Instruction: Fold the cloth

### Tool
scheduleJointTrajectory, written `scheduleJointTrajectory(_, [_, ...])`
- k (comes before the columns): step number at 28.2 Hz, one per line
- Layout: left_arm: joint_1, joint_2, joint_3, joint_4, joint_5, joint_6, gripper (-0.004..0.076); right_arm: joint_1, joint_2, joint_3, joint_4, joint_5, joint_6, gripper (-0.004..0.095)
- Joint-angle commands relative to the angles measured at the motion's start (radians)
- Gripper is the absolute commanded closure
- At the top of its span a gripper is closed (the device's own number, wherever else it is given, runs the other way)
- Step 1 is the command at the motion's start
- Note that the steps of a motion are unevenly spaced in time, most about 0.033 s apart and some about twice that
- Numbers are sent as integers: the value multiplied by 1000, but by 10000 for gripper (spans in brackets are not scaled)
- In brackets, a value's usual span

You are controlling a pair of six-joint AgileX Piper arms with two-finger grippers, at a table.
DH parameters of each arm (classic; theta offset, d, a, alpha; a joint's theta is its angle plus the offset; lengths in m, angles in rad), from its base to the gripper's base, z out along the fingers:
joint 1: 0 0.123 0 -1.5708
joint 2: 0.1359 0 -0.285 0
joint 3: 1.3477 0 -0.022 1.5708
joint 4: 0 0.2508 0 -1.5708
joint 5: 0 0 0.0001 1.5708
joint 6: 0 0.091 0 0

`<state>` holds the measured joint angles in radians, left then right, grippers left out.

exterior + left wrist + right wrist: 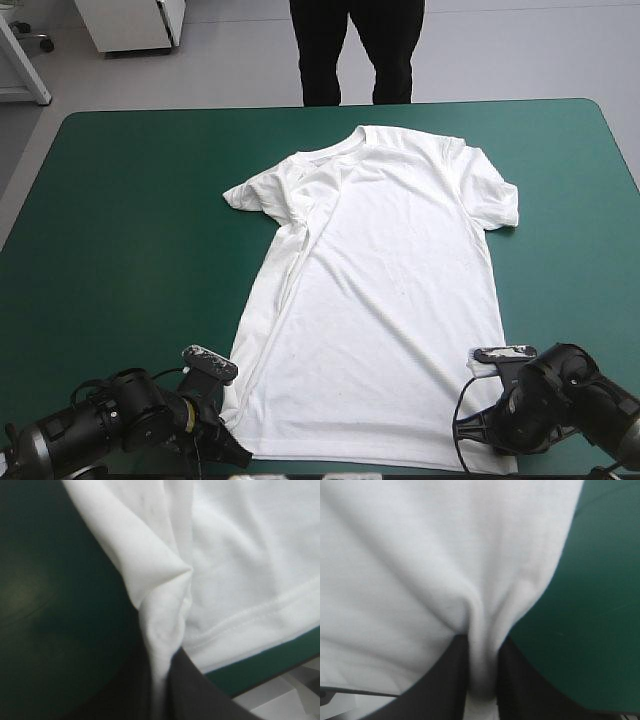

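Lying spread flat on the teal-green tabletop (130, 230), the white T-shirt (380, 300) is seen with collar toward the far edge and hem at the near edge. The hem's left corner is pinched by the left pincer (161, 680) and the right pincer is closing on its right corner, with cloth bunched between the black fingers. A long crease (300, 250) is noted along the shirt's left side.

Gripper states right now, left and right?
Left gripper: shut on the white short-sleeved T-shirt, at a hem corner.
Right gripper: closing on the T-shirt's other hem corner.
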<state>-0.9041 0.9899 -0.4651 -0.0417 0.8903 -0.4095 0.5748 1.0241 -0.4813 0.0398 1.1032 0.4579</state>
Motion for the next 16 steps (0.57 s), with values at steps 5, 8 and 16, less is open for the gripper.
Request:
scheduleJointTrajectory(5, [-3,-5,-68,61,8,-2,733,0,36,5,0,-55,-30,925])
scheduleJointTrajectory(8, [-3,-5,-130,131,28,-15,733,0,1,-53,-48,-57,-7,925])
scheduleJointTrajectory(16, [-3,-5,-462,359,84,-15,733,0,-71,-429,-232,61,19,925])
